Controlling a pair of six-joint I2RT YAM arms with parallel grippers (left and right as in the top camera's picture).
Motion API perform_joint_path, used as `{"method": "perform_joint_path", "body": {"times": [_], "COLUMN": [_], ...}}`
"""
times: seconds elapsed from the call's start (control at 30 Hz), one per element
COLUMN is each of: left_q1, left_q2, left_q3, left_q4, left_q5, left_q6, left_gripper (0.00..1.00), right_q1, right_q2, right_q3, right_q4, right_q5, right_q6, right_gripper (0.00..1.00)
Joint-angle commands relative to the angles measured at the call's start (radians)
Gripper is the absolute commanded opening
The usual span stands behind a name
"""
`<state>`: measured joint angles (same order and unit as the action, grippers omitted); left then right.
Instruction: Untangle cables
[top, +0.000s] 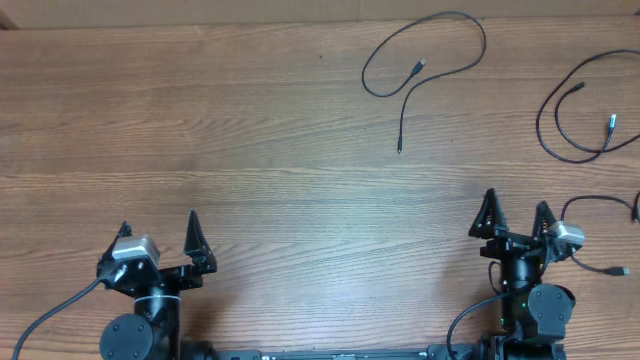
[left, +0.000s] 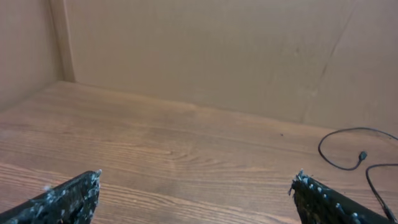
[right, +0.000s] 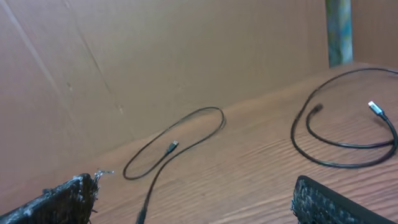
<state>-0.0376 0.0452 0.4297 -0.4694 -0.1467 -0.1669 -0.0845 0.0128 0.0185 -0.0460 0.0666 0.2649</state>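
Overhead, the left gripper (top: 158, 225) and right gripper (top: 515, 203) both stand wide, holding and touching nothing. A first cable (top: 595, 199) lies just right of the right gripper. A second cable (top: 612, 123) loops ahead to its right, and a third cable (top: 400, 130) farther ahead to its left. Open table (top: 200, 120) runs ahead of the left gripper to a cardboard wall (left: 217, 56).

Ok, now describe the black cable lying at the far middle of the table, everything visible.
The thin black cable looks like a flexible, rubbery cord, slack and flat on the brown wooden table. It curls into one wide open loop, with a small silvery plug resting inside the loop. Its other end is dark and trails straight toward the robot. Only the table and the cardboard wall touch it, and it lies apart from the other cords to its right.
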Motion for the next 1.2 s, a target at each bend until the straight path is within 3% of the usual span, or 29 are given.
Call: {"method": "perform_joint_path", "body": {"times": [0.0,0.33,1.17], "left_q1": [-0.002,-0.002,-0.002], "left_q2": [-0.043,-0.042,-0.042], "left_q3": [-0.049,-0.089,-0.425], "left_q4": [0.027,0.056,0.492], "left_q5": [0.005,-0.009,-0.018], "left_q6": [-0.017,-0.016,-0.016], "left_gripper": [1.00,1.00,0.99], "right_q1": [-0.002,-0.002,0.000], "right_q2": [-0.011,-0.010,-0.010], "right_q3": [-0.011,-0.011,-0.011], "right_q4": [-0.002,-0.031,-0.039], "right_q5": [0.011,0.010,-0.048], "right_q6": [-0.005,-0.005,-0.059], "right_gripper": [1.00,1.00,1.00]}}
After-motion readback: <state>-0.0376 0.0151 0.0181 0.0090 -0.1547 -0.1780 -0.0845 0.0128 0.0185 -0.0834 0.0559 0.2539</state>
